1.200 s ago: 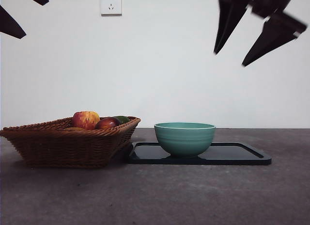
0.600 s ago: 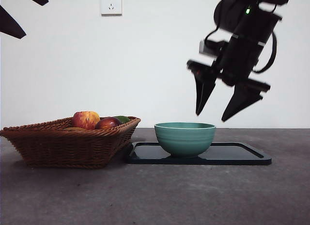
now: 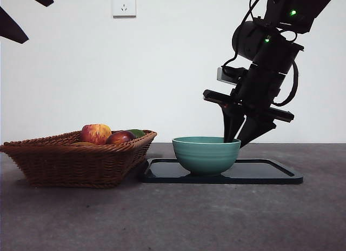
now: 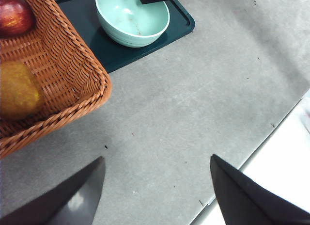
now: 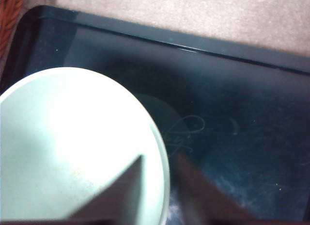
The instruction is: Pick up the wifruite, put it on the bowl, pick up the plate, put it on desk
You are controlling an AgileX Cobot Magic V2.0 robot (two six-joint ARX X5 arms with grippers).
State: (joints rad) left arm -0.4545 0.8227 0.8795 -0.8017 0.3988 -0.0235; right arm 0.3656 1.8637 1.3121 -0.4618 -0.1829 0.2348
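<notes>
My right gripper [image 3: 238,137] has dropped from the upper right of the frame to the bowl [image 3: 206,153] at centre. Its jaws are slightly parted and straddle the bowl's right rim, one inside, one outside, holding nothing yet. My left gripper [image 4: 155,186] waits with its jaws wide apart and empty. The fruit in the basket [image 3: 75,162] at lower left looks untouched, and I can pick out the brown one. The bowl sits on the dark tray [image 3: 259,172] on the surface [image 3: 173,218], so I seem to be going for the bowl first.

wicker basket [image 3: 75,159], apple [image 3: 96,133], dark tray [image 3: 259,172]
</notes>
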